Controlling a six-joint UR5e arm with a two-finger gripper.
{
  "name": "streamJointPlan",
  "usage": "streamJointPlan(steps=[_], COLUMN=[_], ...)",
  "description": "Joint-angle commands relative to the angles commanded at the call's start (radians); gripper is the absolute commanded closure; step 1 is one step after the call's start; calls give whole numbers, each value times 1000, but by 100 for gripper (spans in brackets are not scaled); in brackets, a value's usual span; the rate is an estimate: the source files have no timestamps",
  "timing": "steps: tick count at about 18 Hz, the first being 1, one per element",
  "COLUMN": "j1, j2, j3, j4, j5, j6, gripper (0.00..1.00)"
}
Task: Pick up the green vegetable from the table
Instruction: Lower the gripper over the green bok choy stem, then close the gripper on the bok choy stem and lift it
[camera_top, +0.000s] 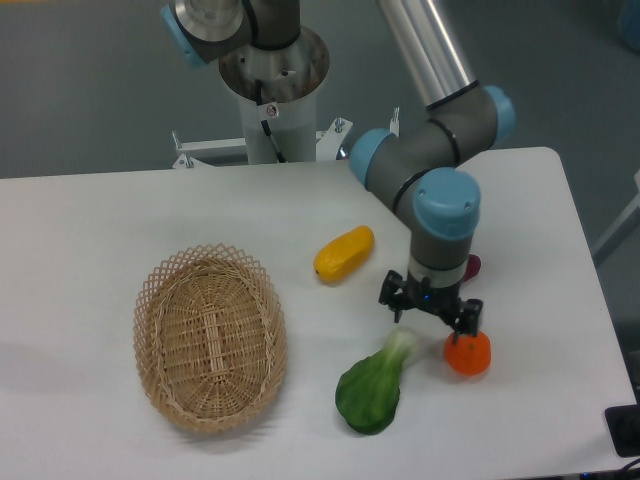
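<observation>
Hovering right of centre, the gripper (431, 315) is spreading its fingers, apparently holding nothing. The green vegetable (375, 387) is lying on the table (90, 230) just below it, beside the empty wicker basket (210, 338).

From my console I saw the basket (210, 338) on the left half of the table (90, 230), with the oblong vegetable (344, 253) behind it and to its right. The leafy vegetable (375, 388) lay near the front edge, right of the basket, and the orange (468, 353) sat just right of its stalk. The gripper (431, 310) hung over the stalk end, and a sweet potato (473, 266) lay behind the arm, mostly hidden.
</observation>
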Motion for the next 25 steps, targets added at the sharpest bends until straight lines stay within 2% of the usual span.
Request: streamJointPlan(steps=[11,15,21,22,25], j1=[-15,-15,-15,-17,-15], j2=[-18,-32,-45,-45,-43], j3=[-9,-11,-11,-9,-9], j4=[3,34,38,38,38], j5=[5,6,6,6,6], j6=[2,2,3,3,5], gripper=[0,0,0,5,38])
